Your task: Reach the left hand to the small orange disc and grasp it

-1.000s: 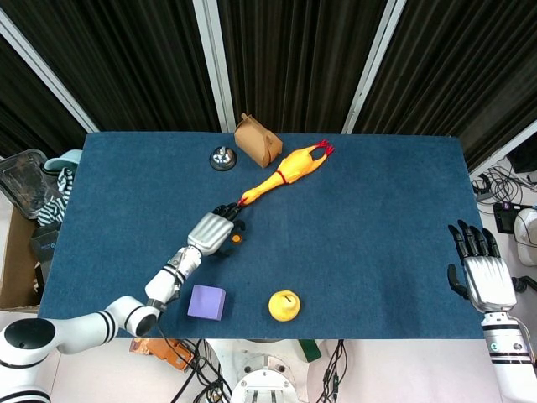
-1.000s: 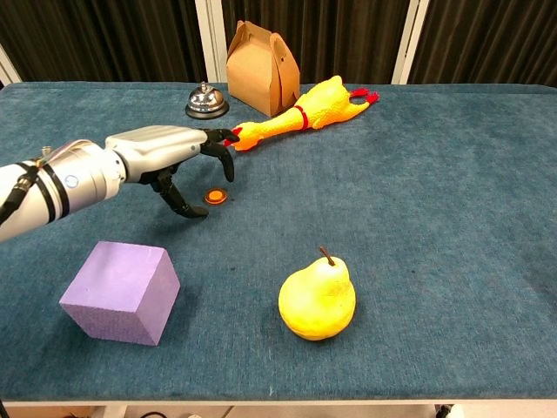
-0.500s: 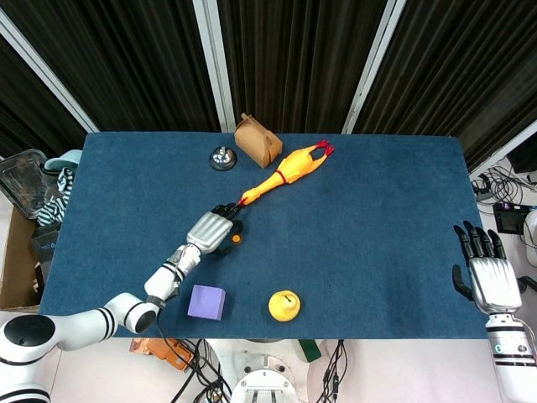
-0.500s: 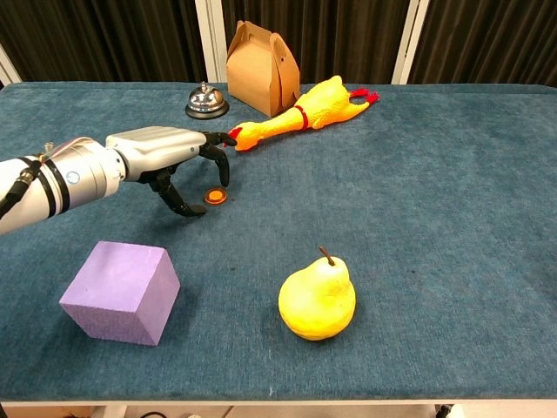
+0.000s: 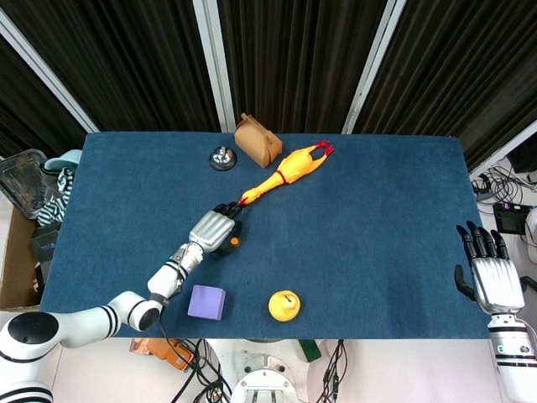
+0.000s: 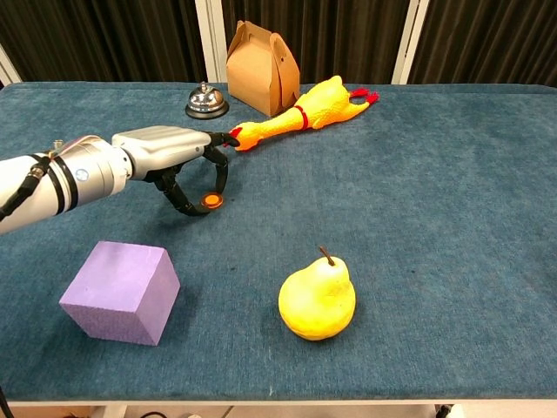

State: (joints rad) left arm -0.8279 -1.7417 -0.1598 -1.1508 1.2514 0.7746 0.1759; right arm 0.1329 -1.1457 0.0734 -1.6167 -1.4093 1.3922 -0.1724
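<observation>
The small orange disc [image 6: 211, 200] lies on the blue table [image 6: 435, 192], left of centre. My left hand [image 6: 165, 152] reaches over it from the left. The thumb tip and a curled fingertip [image 6: 221, 180] close on the disc from either side, and it looks pinched between them. The head view has the disc [image 5: 235, 242] peeking out at the right edge of the left hand [image 5: 213, 232]. My right hand [image 5: 492, 280] hangs off the table's right edge, fingers spread and empty.
A yellow rubber chicken [image 6: 296, 111] lies just beyond the left hand's fingertips. A silver bell [image 6: 206, 101] and a brown paper box [image 6: 261, 57] stand at the back. A purple cube [image 6: 120, 292] and a yellow pear [image 6: 318, 299] sit near the front edge.
The left hand's thumb and finger have curled in around the disc, which has shifted slightly left and nearer. The right hand has drifted a little further off the table's right side.
</observation>
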